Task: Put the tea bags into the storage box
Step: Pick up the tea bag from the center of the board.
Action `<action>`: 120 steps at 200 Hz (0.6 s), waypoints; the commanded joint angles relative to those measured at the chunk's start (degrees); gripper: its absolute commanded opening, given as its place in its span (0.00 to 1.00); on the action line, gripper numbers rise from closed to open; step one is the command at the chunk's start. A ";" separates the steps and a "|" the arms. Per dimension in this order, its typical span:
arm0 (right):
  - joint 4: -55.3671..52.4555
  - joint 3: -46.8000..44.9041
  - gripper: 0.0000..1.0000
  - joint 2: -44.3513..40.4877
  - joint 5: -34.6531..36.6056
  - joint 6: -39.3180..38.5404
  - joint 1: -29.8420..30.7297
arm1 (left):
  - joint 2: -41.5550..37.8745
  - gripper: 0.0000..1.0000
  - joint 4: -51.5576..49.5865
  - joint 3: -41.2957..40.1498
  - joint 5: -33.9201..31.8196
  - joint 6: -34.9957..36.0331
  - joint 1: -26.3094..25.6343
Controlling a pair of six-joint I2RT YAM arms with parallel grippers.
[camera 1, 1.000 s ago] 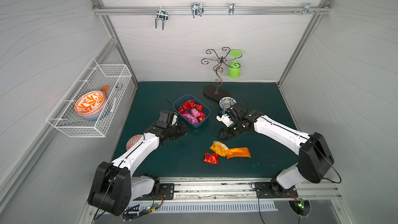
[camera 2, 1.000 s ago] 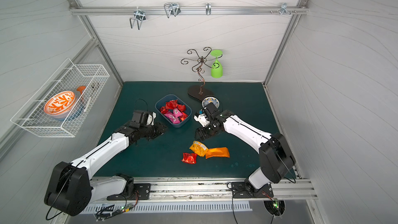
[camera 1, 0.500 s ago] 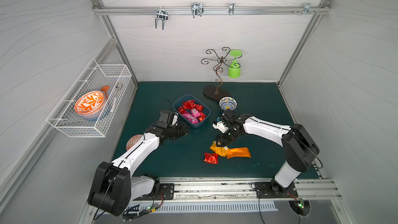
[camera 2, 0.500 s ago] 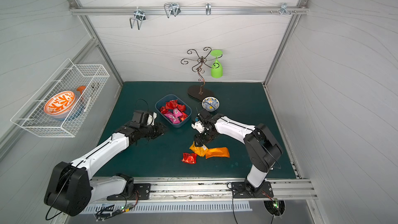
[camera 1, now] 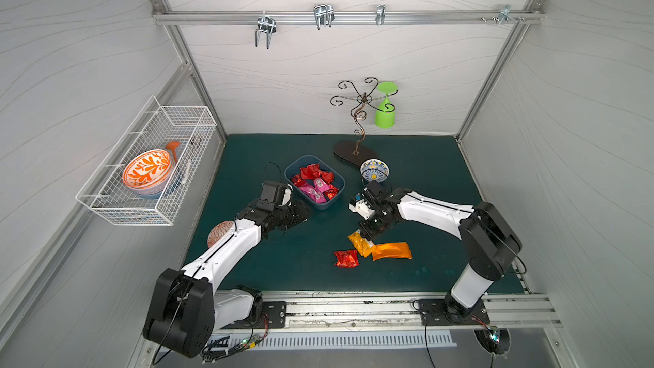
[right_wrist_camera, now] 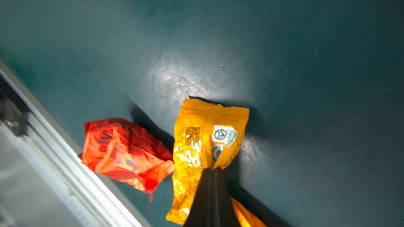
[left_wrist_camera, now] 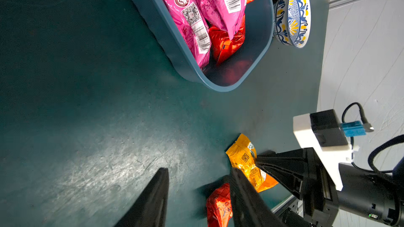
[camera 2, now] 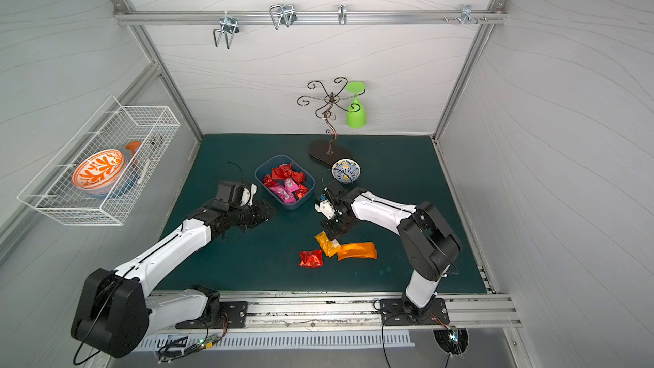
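Both top views show a dark green desk [camera 1: 424,171] filling a white-walled cell, with bare mat open across its far-right and left parts. The storage box [camera 1: 323,205] sits left of centre toward the far side, holding red and pink tea bags [camera 1: 315,182]. Its far-right corner lies near a blue-patterned bowl [camera 1: 375,170] and the base of a metal stand [camera 1: 355,152] from which a green glass [camera 1: 385,115] hangs. Three more sachets lie toward the near edge, well apart from the box: a red tea bag [camera 1: 346,258], a yellow tea bag [camera 1: 359,242] and an orange tea bag [camera 1: 393,251], the yellow one overlapping the orange. The right gripper [camera 1: 368,236] is down on the yellow one. The left gripper [camera 1: 302,212] hovers just beside the box's near-left wall. A wire basket [camera 1: 124,212] holding an orange bowl [camera 1: 147,171] hangs on the left wall.

In the left wrist view, the left gripper's fingers [left_wrist_camera: 153,193] stand apart, released, with scuffed mat and part of the red tea bag showing between them. Open desk separates them from the box's rounded rim.

In the right wrist view, the right gripper's jaws are clenched together, pinching the edge of the yellow tea bag. The red tea bag touches its side, and an aluminium rail [right_wrist_camera: 54,160] runs behind.
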 commanded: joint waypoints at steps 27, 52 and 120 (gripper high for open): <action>-1.49 -0.05 0.00 -1.95 0.24 -0.19 0.42 | -1.01 0.49 0.15 1.74 -0.80 0.30 -0.18; -2.05 0.48 0.00 -2.67 0.03 -0.25 0.49 | -1.20 0.49 0.04 1.74 -1.14 0.17 -0.16; -4.05 11.44 0.00 -6.38 -3.32 0.79 0.51 | -1.65 0.49 -1.60 0.27 -9.30 -3.69 0.10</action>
